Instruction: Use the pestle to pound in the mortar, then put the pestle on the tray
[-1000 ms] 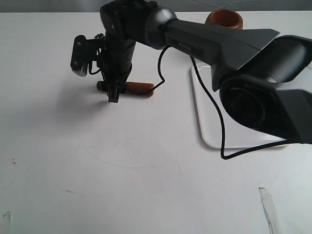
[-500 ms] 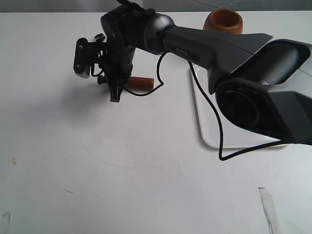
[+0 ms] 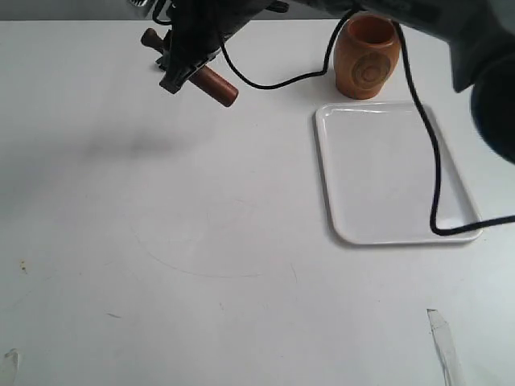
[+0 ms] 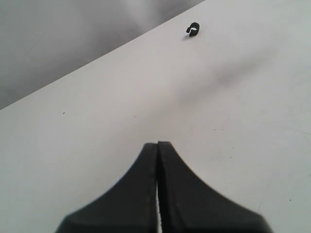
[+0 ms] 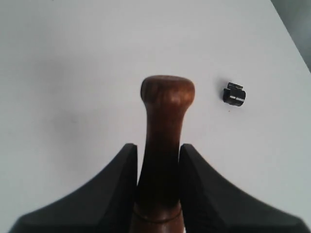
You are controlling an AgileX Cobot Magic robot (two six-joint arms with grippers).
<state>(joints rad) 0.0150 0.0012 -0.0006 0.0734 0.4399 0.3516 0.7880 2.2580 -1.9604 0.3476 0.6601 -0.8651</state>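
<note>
1. While the right gripper (image 3: pixel 179 74) hangs at the upper left of the exterior frame, it is clamped on the pestle (image 3: pixel 216 86). The pestle is clear of the table (image 3: pixel 201 241) and tilted, with its thick end toward the lower right.
2. Seen from the right wrist, the jaws pinch the narrow shaft and the knobbed end sticks out past the fingertips. A small black clip (image 5: pixel 234 93) lies on the table beyond it.
3. The left gripper (image 4: pixel 157 145) has its jaws pressed together with nothing between them. It is over bare table and does not show in the exterior view.
4. The mortar (image 3: pixel 367 60) stands upright at the upper right, just beside the far rim of the tray (image 3: pixel 386 173), with nothing holding it. Pounding has not begun, and the pestle is well apart from it.
5. Risk: the hold is on a round, tapering shaft, so the pestle could swivel or slide in the jaws during the carry or at the first blow.
6. Risk: the mortar is tall and unsteadied, so a blow that catches its rim could tip it or push it onto the tray.
7. Risk: the thick end must face down to enter the cup. At the present tilt it would strike the wall, so the wrist needs turning first.
8. Risk: a black cable (image 3: pixel 430 161) dangles across the tray and past the mortar. It could snag the cup as the arm swings right.
</note>
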